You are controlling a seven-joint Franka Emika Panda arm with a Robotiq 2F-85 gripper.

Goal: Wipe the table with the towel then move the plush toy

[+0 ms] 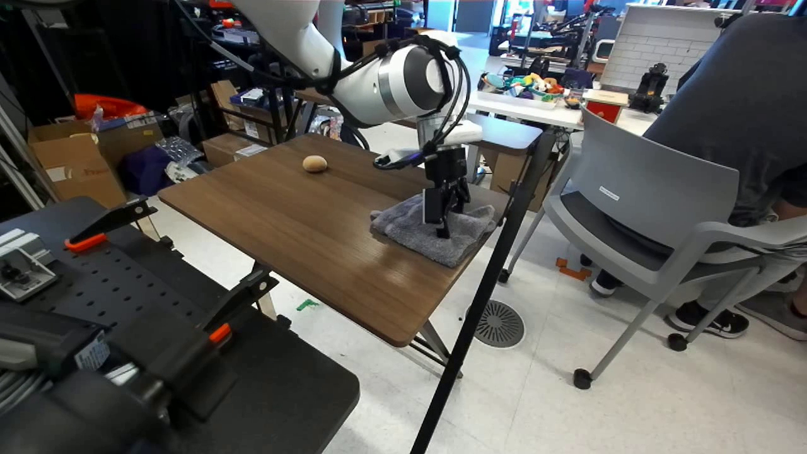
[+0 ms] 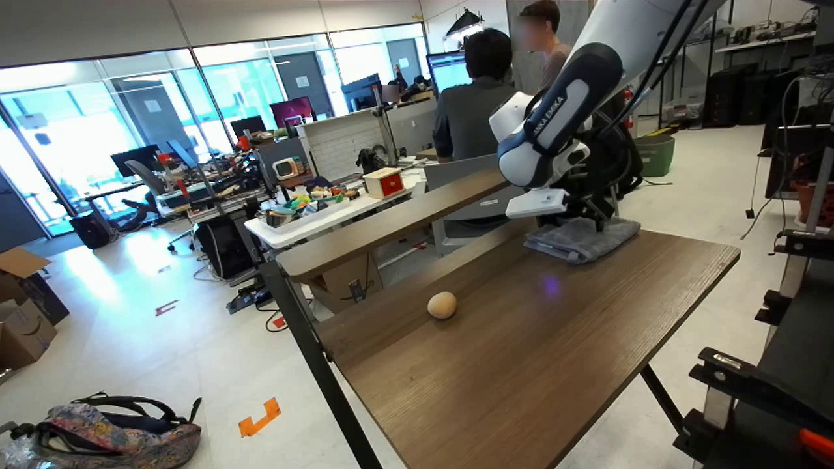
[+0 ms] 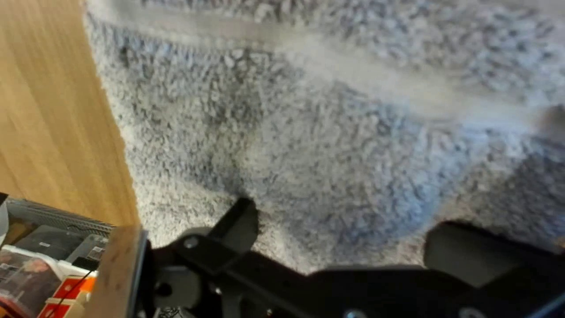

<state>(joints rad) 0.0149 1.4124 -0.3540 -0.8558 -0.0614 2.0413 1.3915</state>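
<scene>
Black bench (image 1: 287, 384) is nearest, near left in an exterior view, clamps (image 1: 236, 302) along its far right edge. Beyond it, brown table (image 1: 284, 214), wood-grain top. White robot arm (image 1: 384, 88) extends from the far side down to the table's right end, where the grey towel (image 1: 416, 230) lies folded, slightly rumpled, by the right edge. On it sits the gripper (image 3: 344, 216): wrist view has the jaws well spread, both tips down at the cloth, no fold visibly pinched, so released. Small plush toy (image 1: 314, 164) sits on the same table, far left of the towel and well apart from it.

Step, judged: getting hold of the towel for the wipe; letting go of it would look much alike. Next move calls for bringing the jaws in on a bunch of cloth, then dragging it flat leftward over the wood, clear of the toy. Toy transfer likely comes last.

Writing: lettering (image 2: 548, 116) on the arm reads "ANKA EMIKA", start of the first word hidden. Carton (image 2: 26, 329) at left, smile-arrow mark, no words legible. Shoe (image 1: 709, 320), right, white swoosh, probably Nike. Sticker (image 1: 609, 193) on the grey chair (image 1: 656, 164): too small to read.
</scene>
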